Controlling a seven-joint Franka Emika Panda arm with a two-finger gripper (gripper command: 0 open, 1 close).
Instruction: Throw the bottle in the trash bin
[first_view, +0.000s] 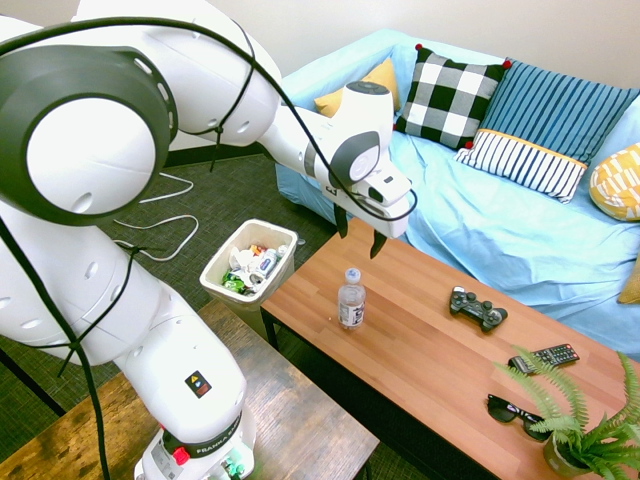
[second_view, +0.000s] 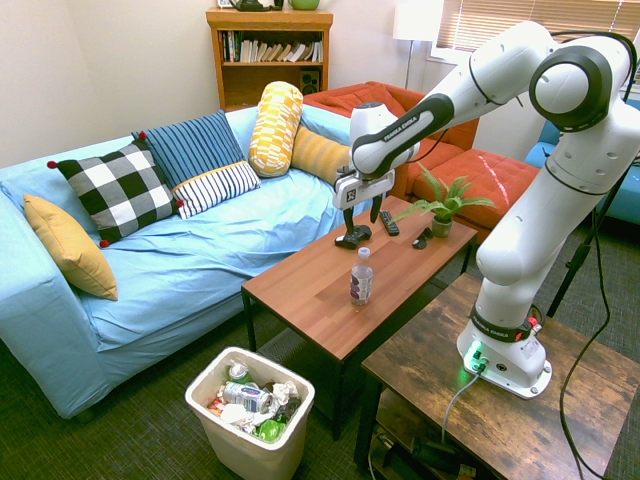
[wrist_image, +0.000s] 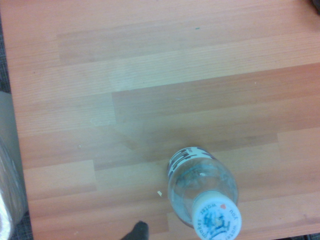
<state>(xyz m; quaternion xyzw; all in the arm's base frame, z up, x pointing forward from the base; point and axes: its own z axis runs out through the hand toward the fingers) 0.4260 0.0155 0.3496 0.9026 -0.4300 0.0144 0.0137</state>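
Note:
The bottle (first_view: 351, 299) (second_view: 361, 278) stands upright on the wooden coffee table (first_view: 420, 345) (second_view: 320, 285), near its end closest to the trash bin. It is clear with a white cap and a pale label, and the wrist view looks down on the bottle (wrist_image: 202, 192) from above. My gripper (first_view: 358, 232) (second_view: 359, 217) hangs open above the table, a little beyond the bottle and higher than its cap, holding nothing. The trash bin (first_view: 252, 260) (second_view: 250, 412) sits on the carpet just off the table's end, off-white and filled with rubbish.
A game controller (first_view: 477, 307) (second_view: 352, 236), a remote (first_view: 543, 356), sunglasses (first_view: 510, 408) and a potted fern (first_view: 585, 425) (second_view: 443, 203) share the table. A blue sofa (first_view: 500, 220) with cushions runs along its far side. A darker wooden table (first_view: 280, 420) lies beside it.

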